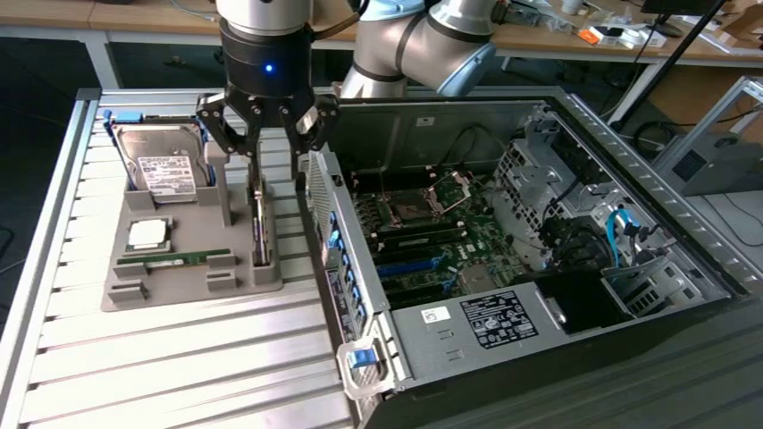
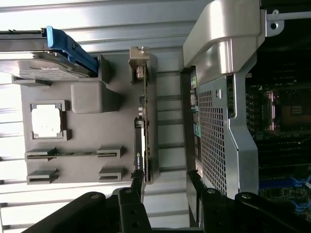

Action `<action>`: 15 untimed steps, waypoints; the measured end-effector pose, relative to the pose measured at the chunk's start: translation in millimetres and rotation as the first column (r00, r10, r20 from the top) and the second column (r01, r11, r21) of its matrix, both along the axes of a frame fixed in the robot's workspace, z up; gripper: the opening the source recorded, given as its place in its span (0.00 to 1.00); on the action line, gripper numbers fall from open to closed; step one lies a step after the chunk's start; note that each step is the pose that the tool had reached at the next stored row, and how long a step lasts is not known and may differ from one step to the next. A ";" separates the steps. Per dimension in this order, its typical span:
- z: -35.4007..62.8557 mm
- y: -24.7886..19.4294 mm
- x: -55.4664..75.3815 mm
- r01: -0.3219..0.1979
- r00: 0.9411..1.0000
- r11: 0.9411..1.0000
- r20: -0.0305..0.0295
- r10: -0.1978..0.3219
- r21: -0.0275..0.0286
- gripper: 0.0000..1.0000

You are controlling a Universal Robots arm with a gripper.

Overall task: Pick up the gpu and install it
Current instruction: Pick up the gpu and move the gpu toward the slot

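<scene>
Jaws spread, poised over one gpu [image 1: 259,228] standing edge-on in grey holder [image 1: 173,286] beside open case [image 1: 412,134]. Wrist view: its silver bracket [image 2: 139,60]. Exterior view: one hard drive [image 1: 161,165], one memory stick [image 1: 179,257].

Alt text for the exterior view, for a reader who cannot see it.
The arm's open gripper hangs over the gpu, which stands edge-on in a grey holder. An open computer case lies at the exterior view's right. The holder also carries a hard drive.
</scene>
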State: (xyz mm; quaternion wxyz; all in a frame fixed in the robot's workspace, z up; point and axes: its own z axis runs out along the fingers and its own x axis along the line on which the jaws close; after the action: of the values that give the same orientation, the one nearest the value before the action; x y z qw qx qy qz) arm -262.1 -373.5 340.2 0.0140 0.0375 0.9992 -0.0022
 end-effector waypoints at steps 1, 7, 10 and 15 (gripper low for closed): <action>-0.5 0.0 0.0 0.000 1.000 1.000 0.000 0.000 0.000 0.48; -3.5 0.0 0.0 0.000 1.000 1.000 0.000 0.000 0.000 0.48; -5.2 0.0 -0.1 0.000 1.000 1.000 0.000 0.000 0.000 0.48; -7.7 0.0 -0.2 0.000 1.000 1.000 0.000 0.000 0.000 0.48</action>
State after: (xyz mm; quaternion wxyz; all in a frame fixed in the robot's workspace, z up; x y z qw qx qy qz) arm -262.3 -373.5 332.6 0.0139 0.0375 0.9992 -0.0022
